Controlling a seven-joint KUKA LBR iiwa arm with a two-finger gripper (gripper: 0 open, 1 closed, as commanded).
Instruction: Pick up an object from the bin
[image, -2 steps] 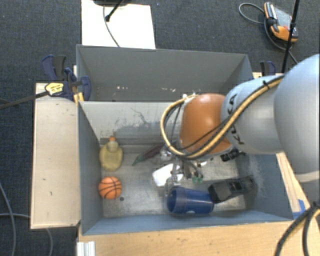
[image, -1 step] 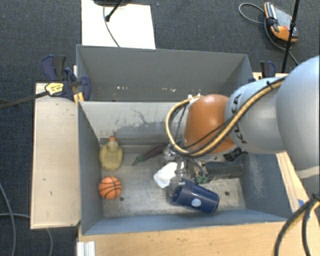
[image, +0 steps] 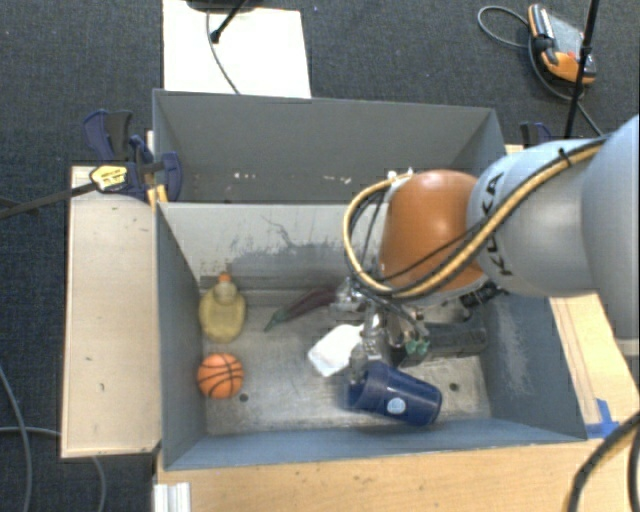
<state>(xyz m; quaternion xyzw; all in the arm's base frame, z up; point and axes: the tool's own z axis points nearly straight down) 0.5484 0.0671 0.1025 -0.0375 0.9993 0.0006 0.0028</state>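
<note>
Blue cup lies on its side by the front wall of the grey bin, right of the middle, just below the hand. Whether the hand is apart or together, I cannot tell. 1 yellow toy stands well left, a white crumpled piece lies beside the hand, and 1 orange ball lies before the toy.

text | arm | black lettering, reads "KUKA" | partly crossed by cables
</note>
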